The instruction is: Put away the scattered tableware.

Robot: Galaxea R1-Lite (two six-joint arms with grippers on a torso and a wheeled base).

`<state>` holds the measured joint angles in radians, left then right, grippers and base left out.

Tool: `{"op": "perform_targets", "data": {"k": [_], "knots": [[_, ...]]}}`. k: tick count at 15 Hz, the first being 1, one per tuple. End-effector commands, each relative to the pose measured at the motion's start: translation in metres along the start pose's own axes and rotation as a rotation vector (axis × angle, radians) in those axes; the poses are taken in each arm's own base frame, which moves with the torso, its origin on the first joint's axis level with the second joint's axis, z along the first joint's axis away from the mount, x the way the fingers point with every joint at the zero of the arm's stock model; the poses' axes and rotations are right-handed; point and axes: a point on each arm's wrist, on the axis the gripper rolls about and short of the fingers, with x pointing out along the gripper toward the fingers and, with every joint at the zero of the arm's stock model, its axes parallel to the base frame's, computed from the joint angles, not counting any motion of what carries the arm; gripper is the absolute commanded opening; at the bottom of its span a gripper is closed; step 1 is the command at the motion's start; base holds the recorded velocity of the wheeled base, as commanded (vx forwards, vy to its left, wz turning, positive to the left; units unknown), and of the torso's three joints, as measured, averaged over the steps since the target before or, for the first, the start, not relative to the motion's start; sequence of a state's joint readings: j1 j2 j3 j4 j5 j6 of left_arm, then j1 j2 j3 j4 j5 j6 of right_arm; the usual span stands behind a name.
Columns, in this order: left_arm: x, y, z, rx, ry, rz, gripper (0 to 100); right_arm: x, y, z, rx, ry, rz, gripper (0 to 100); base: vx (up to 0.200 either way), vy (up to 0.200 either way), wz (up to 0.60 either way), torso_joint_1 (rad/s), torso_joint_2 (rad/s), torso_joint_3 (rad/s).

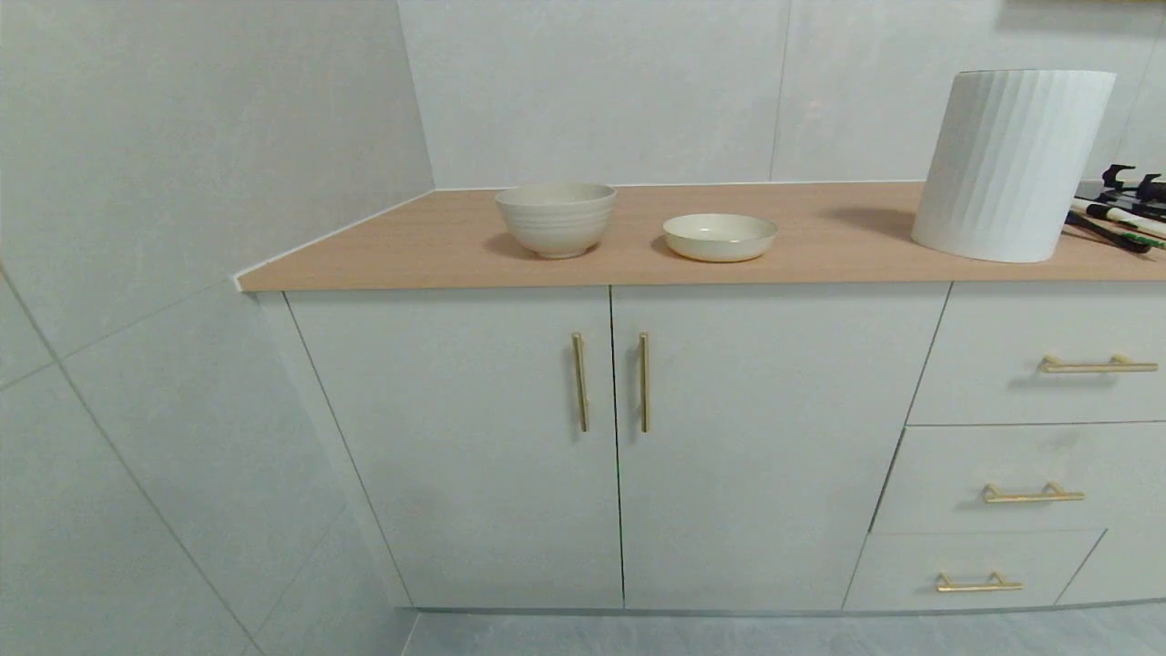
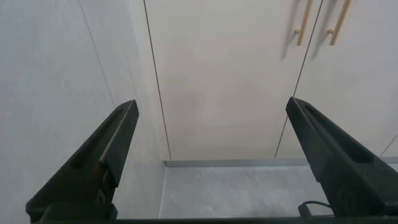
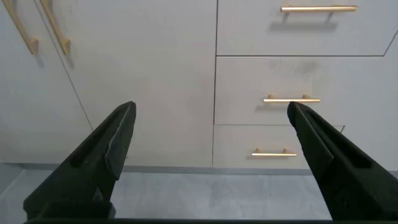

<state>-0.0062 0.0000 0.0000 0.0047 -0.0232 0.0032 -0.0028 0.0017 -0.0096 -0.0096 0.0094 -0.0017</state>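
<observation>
A deep cream bowl stands on the wooden countertop, left of centre. A shallow cream dish sits just to its right, apart from it. Below them are two shut cabinet doors with gold handles. My left gripper is open, held low in front of the left cabinet door near the floor. My right gripper is open too, low before the drawers, with nothing between its fingers.
A tall white ribbed cylinder stands at the counter's right, with several dark utensils beyond it. Three drawers with gold handles lie right of the doors. A tiled wall closes off the left side. Grey floor lies below.
</observation>
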Motion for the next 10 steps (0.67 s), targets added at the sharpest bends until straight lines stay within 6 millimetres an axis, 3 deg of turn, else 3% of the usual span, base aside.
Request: {"op": "perform_targets", "data": {"k": [1,4,5,6,8,10], "knots": [[0.000,0.000,0.000,0.000,0.000,0.000,100,-0.001,0.000,0.044,0.037,-0.027,0.101,100,0.000,0.000,0.00,0.000,0.00,0.000],[0.000,0.000,0.000,0.000,0.000,0.000,100,0.040,0.005,0.070,0.044,0.222,0.285,100,0.000,0.000,0.00,0.000,0.00,0.000],[0.000,0.000,0.000,0.000,0.001,0.000,100,0.067,0.010,0.087,0.047,0.295,0.323,100,0.000,0.000,0.00,0.000,0.00,0.000],[0.000,0.000,0.000,0.000,0.000,0.000,100,0.073,0.011,0.091,0.046,0.314,0.328,100,0.000,0.000,0.00,0.000,0.00,0.000],[0.000,0.000,0.000,0.000,0.000,0.000,100,0.124,0.032,0.114,0.023,0.399,0.460,100,0.000,0.000,0.00,0.000,0.00,0.000],[0.000,0.000,0.000,0.000,0.000,0.000,100,0.155,0.049,0.120,0.011,0.423,0.517,100,0.000,0.000,0.00,0.000,0.00,0.000]]}}
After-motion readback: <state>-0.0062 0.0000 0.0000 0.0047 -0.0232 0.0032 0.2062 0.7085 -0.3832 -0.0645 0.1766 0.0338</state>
